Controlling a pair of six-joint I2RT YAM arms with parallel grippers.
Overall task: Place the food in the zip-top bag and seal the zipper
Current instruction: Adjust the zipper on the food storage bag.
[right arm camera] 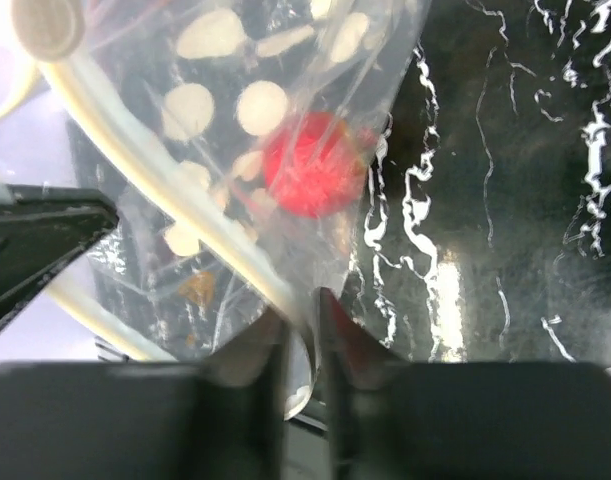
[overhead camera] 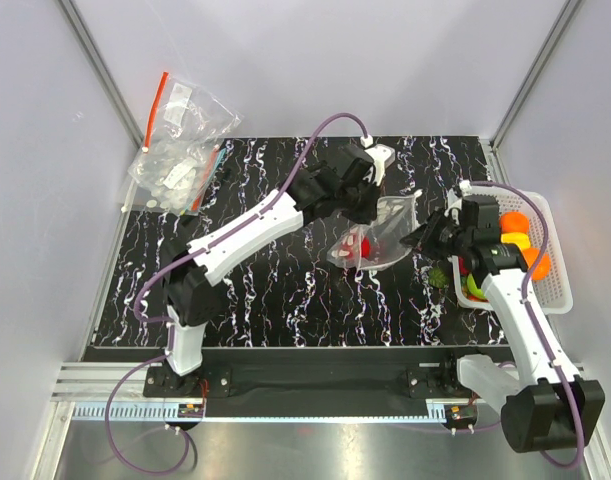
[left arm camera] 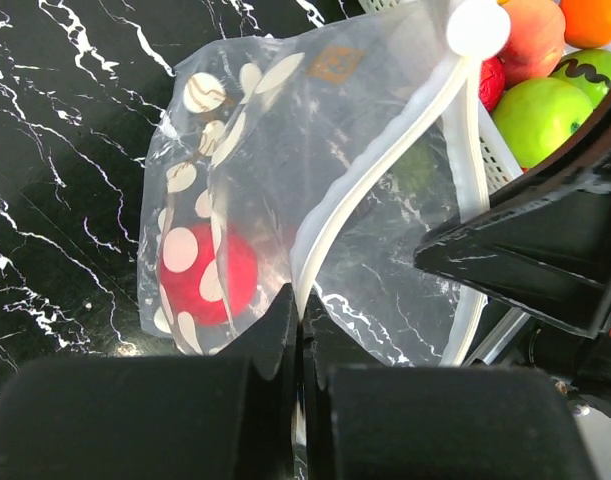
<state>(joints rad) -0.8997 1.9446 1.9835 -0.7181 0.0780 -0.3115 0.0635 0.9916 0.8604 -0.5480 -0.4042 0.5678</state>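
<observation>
Left fingers (left arm camera: 273, 330) closed, pinching the zipper (left arm camera: 370, 180) of the zip-top bag (overhead camera: 383, 232). Right fingers (right arm camera: 347, 345) nearly closed on the bag's opposite edge. Both arms reach inward over the surface (overhead camera: 285, 290), bag between them, mouth agape. One red food (right arm camera: 310, 165) inside; remaining food (overhead camera: 515, 222) in basket (overhead camera: 555, 290) beneath right arm.

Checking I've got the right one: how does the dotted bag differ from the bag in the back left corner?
The dotted bag has a pale seal strip; the corner bag a red strip. The left hand and right hand pinch the dotted bag over the mat; the corner bag lies untouched. The dotted bag holds a red toy; the corner bag is empty. Both are clear soft plastic.
</observation>
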